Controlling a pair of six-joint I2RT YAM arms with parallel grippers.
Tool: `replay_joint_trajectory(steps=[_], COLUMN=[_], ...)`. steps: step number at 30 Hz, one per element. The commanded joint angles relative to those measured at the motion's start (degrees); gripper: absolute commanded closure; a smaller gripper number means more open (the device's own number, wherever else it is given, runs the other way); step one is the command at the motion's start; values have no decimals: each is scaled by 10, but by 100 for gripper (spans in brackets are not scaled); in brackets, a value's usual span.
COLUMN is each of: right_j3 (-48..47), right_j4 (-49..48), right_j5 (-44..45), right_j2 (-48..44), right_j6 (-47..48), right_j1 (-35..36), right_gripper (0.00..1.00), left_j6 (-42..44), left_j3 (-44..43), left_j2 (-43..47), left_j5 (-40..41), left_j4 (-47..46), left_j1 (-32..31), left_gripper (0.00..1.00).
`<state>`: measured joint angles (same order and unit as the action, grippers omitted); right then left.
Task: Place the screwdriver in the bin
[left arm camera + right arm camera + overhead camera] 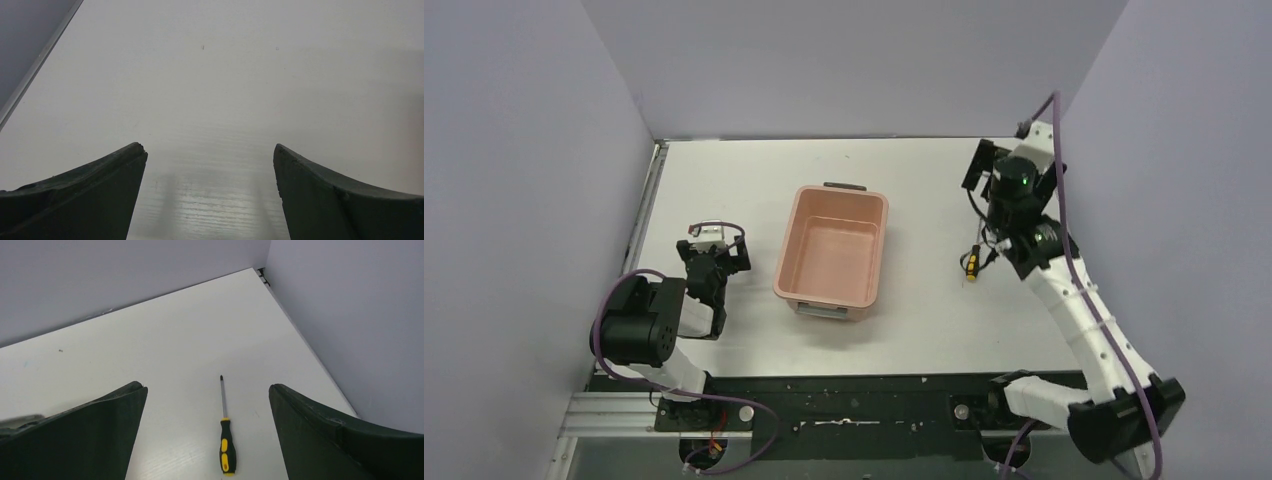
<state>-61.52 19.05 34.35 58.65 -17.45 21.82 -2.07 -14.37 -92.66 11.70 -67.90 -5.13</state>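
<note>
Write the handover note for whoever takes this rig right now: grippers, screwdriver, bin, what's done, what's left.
Left gripper: open, holding nothing, over bare table left of the bin.
Right gripper: open, holding nothing, above the screwdriver.
Screwdriver: flat on the table right of the bin, lying between the right fingers in the wrist view, untouched.
Bin: mid-table, nothing in it.
Done: right arm lined up over the screwdriver; no grasp yet.
Left: probably lower, close on the handle, carry it over the bin, release.
</note>
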Motion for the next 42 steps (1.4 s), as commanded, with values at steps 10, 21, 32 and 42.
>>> replay_joint_trajectory(steps=[10,21,32,42], right_j3=[-154,-69,-257,-406], right_j4=[183,126,280,243], right_j5=[-330,-318,-338,-346], right_j2=[418,485,332,299], right_j6=[52,31,11,-110], right_j1=[-194,-197,-165,101], right_gripper=[15,75,100,100], left_j6=[6,6,6,6], left_j3=[-1,-1,-1,-1], left_j2=[4,5,4,5], left_j5=[-7,-7,-7,-7], left_j4=[-14,-15,-15,-15], left_j1=[3,3,4,3], left_gripper=[3,3,3,3])
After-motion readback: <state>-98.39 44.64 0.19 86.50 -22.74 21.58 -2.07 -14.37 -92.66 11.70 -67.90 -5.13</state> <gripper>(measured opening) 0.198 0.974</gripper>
